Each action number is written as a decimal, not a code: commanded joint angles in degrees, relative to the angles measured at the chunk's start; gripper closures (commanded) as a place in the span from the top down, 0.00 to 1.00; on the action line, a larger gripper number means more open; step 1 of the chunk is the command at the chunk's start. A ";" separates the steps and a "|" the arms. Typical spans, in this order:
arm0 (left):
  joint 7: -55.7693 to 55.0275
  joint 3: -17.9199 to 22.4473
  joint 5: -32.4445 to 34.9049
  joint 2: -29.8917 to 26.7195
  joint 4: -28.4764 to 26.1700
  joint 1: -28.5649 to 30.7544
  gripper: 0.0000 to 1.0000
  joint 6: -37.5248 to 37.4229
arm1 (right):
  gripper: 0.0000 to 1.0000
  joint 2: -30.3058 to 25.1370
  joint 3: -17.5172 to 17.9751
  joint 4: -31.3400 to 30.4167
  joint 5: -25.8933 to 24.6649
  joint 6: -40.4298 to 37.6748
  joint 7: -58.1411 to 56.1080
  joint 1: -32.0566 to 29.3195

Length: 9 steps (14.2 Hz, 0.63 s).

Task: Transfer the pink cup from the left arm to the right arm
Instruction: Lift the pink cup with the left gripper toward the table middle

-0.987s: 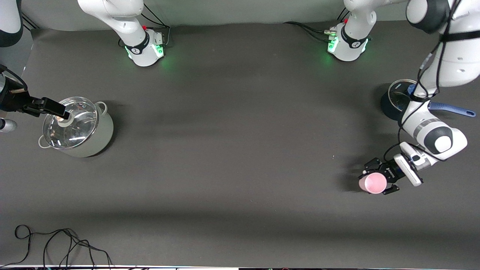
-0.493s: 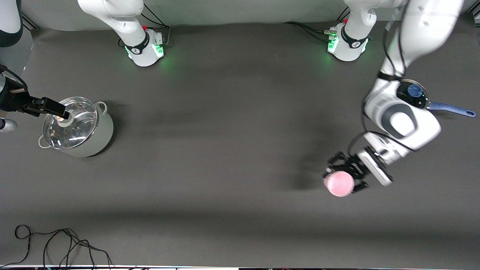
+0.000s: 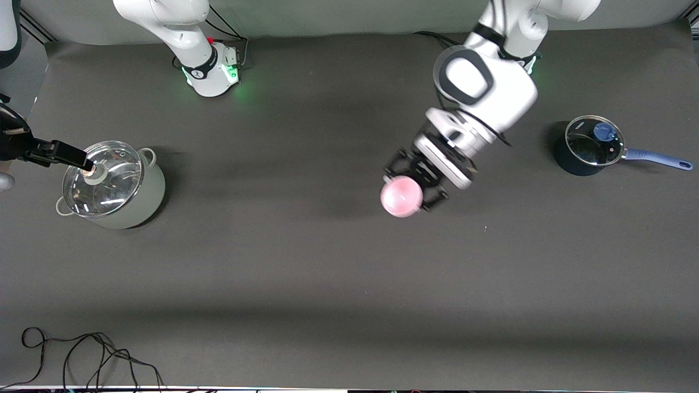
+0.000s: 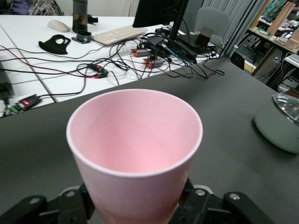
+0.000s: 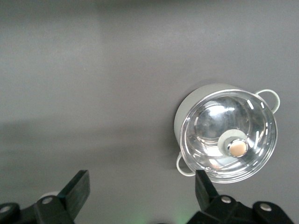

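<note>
Front view first: two arms, one pink cup (image 3: 401,196), two lidded pots. The left gripper (image 3: 416,183) is clamped on the cup in the air over the middle of the dark table (image 3: 306,262), the cup's round end turned toward the camera; from here I cannot tell whether that end is mouth or base. A pale green stockpot (image 3: 117,188) with a glass lid stands at the right arm's end, and a dark saucepan (image 3: 587,147) with a blue handle at the left arm's end. The right gripper (image 3: 63,153) hovers over the stockpot's lid, where that arm waits. One loose black cable (image 3: 82,355) lies on the table's near edge.

Left wrist view: the cup (image 4: 135,154) shows its open mouth and bare inside, its long axis running crosswise to the black fingers (image 4: 205,207) gripping its sides below the rim.

Right wrist view: the right gripper (image 5: 142,189) has its fingers spread wide with nothing between them, above the stockpot (image 5: 226,135), whose two loop handles and lid knob show here.
</note>
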 commanded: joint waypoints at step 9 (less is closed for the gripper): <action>-5.73 -2.65 -0.75 -2.77 3.17 -10.30 0.35 10.29 | 0.99 0.17 -2.69 2.99 12.37 -3.24 39.62 4.29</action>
